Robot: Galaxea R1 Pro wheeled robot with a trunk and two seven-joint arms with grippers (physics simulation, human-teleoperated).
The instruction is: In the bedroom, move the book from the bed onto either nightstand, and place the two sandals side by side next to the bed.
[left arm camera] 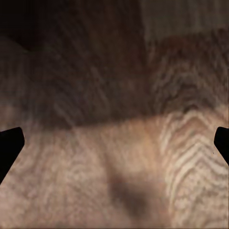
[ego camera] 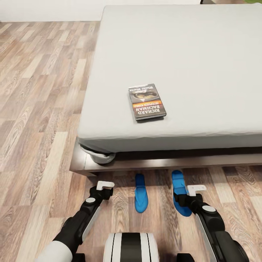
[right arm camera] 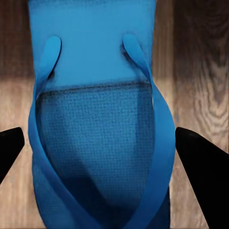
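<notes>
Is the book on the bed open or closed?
Closed. The book lies flat on the bed, its cover facing up and no pages showing.

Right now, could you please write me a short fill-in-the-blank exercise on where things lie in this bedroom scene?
1. The book lies on the grey ____.
2. Both sandals, one and the other, are the colour ____.
3. They lie on the wood ____, by the bed frame.
4. The right tool grips one ____.

Missing words: mattress; blue; floor; sandal.
</notes>
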